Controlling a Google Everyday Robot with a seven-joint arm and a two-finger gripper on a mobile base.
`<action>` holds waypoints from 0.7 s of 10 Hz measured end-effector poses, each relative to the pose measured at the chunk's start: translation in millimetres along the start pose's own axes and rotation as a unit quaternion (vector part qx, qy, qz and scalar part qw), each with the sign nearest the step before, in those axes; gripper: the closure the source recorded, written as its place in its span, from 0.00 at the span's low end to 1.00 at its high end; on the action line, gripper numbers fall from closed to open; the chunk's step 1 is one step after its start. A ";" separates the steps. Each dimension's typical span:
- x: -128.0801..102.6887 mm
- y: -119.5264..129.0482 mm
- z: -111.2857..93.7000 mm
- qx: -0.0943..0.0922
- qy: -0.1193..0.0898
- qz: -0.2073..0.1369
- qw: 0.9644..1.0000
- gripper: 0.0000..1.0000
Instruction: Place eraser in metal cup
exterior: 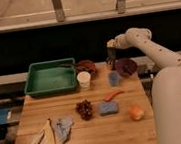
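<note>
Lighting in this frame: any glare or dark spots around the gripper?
Camera view: warm, dim light on the wooden table, no glare; white paper cup brightest. The gripper, above the table's back right edge, sits against a near-black background band.

Dim scene w/ a warm, yellowish cast. Light seems to come from above & in front. The wood of the counter point(92, 134) is lit fairly evenly mid-surface and darkens toward its left & near edges. The pale strip at the top, behind the window frame point(57, 10), looks washed out, low contrast. Below it runs a wide black band w/ almost no detail.

The gripper point(111, 53) hangs over the counter's back right, against that band. It's mostly in shade, w/ only a tan patch at its top catching light. The white arm point(148, 45) & robot body point(177, 105) are the brightest areas, w/ soft shading underneath. The white paper cup point(84, 80) is bright too. Shadows under objs are short & faint. Colours muted.
</note>
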 end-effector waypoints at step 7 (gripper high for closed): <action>11.7 -3.2 35.1 -0.007 0.030 0.002 1.000 1.00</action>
